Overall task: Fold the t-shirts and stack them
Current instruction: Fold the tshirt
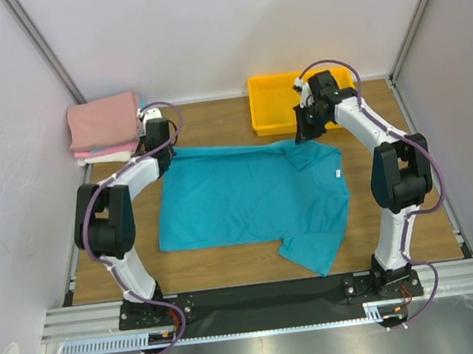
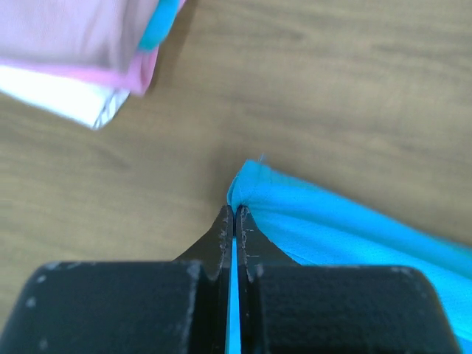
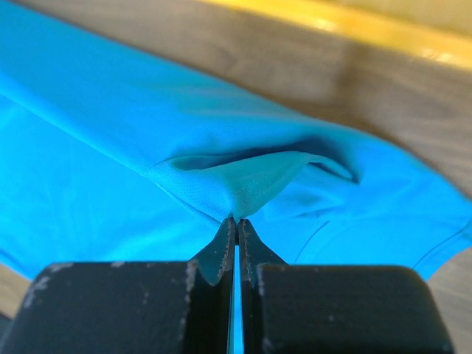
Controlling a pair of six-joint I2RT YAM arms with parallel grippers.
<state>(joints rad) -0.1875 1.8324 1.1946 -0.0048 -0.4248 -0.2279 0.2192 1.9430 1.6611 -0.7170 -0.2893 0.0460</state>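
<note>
Teal t-shirt (image 1: pixel 248 201) spread flat on table (image 1: pixel 347 198), one sleeve toward near edge. Left gripper (image 2: pixel 234 215) clamped on its far-left corner; right gripper (image 3: pixel 236 221) clamped on a raised fold at far-right edge. Beyond: pink and white stack (image 1: pixel 105 128) far left, yellow tray (image 1: pixel 267 108) far right.

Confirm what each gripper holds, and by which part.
Both hold the teal t-shirt: left gripper pinches its far-left corner; right gripper pinches a raised fold at its far edge, near the sleeve.
</note>
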